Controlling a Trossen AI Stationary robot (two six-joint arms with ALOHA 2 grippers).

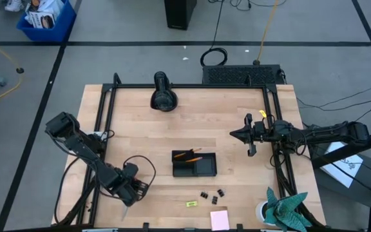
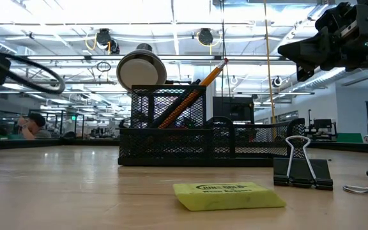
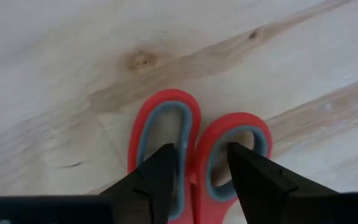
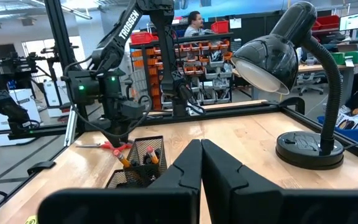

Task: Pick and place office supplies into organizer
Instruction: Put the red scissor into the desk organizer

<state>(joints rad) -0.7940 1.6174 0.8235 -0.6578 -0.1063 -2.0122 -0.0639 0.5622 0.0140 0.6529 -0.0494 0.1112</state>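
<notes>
The red-handled scissors lie flat on the wood near the table's near left corner. My left gripper points down over their two handle loops, open, with one fingertip in each loop; it also shows in the high view. The black mesh organizer sits mid-table with orange pencils leaning in its taller part. Small black binder clips, the yellow piece and the pink sticky pad lie on the near side. My right gripper hovers shut to the organizer's right and farther back. My left gripper comes from above, pointing down, one fingertip inside the one handle loop and the other inside the other, so that the loops' inner bars lie between them. Whether the fingers touch the bars, I cannot tell. The scissors lie on the table.
A black desk lamp stands at the far edge. The teal plant in a white pot sits at the near right corner. A black frame rail runs along the table's sides. Bare wood lies between the left gripper and the organizer.
</notes>
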